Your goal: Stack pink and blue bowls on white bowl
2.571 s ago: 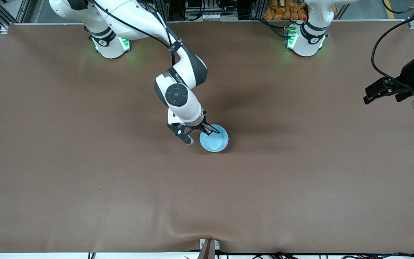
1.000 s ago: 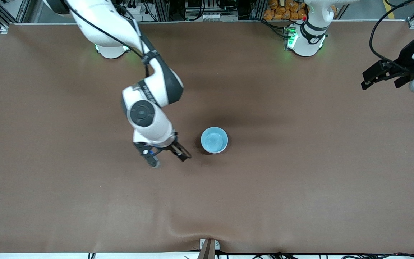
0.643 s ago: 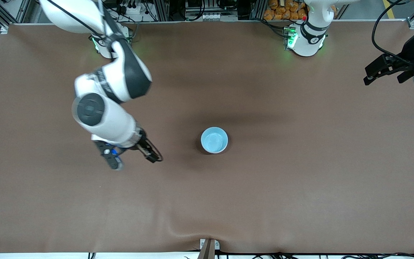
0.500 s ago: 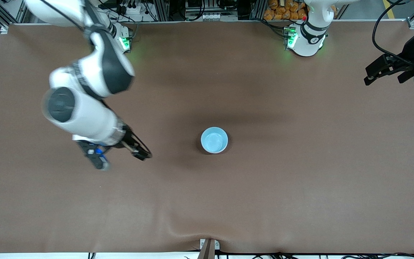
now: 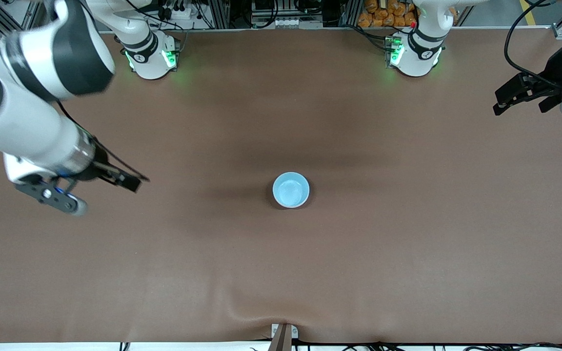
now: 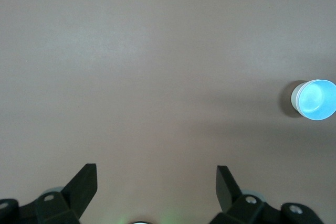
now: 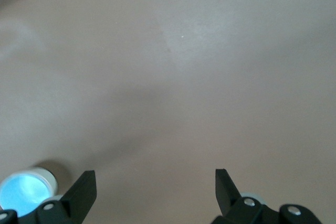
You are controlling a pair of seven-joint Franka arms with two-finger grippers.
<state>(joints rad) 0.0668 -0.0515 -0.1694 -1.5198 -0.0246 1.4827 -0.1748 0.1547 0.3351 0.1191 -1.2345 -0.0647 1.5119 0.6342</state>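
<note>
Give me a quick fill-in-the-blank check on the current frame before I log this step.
1. The bowl on top of the stack at the table's middle is ____ in colour.
2. The right gripper hangs over the right arm's end of the table with its jaws ____.
3. The left gripper waits over the ____ arm's end of the table, jaws open.

Missing words: blue; open; left

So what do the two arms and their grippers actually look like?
Both arms have glossy white shells with dark grey joint bands, black cables alongside, and green lights at the bases. The right gripper and the left gripper are black, with angular fingers.
</note>
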